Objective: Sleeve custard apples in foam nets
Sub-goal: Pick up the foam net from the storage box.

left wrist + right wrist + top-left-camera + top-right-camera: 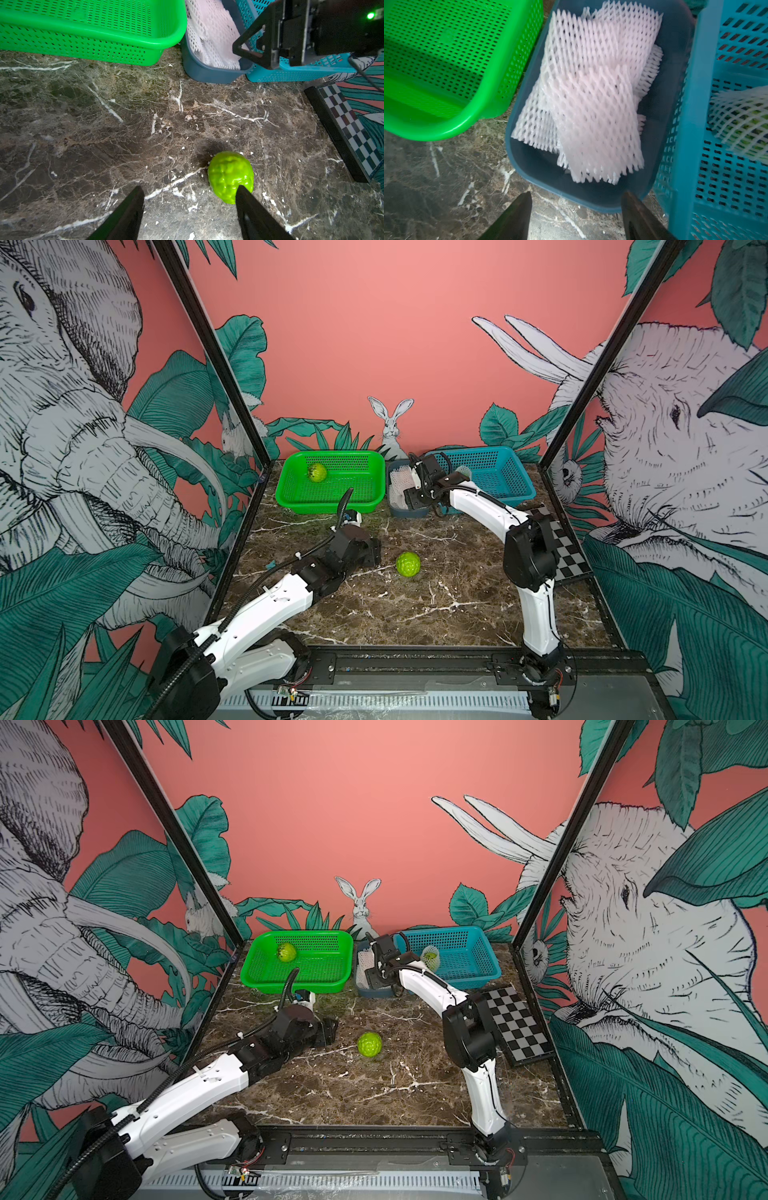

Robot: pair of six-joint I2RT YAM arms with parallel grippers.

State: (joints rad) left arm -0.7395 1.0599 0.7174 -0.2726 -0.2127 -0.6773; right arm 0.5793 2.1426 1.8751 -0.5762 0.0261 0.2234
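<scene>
Both sets of jaws are gaping, empty. That apple [229, 176] is looking rolly, so I'm guessing a mid-belly grab; nets [591, 99] floppy, edge pinch.

a brown marble-patterned tabletop [457, 601] with white veins carried three containers along its far edge. a bright green perforated plastic basket [324, 504] stood on the left and a teal-blue perforated plastic basket [515, 485] on the right. a small slate-blue smooth plastic tub [409, 512] sat between them, close against the blue one. a black-framed checkerboard panel [569, 551] lay at the table's right edge. the pink back wall showed a painted white rabbit [391, 423] among green leaves, and the side walls bore grey animal drawings [62, 427].
</scene>
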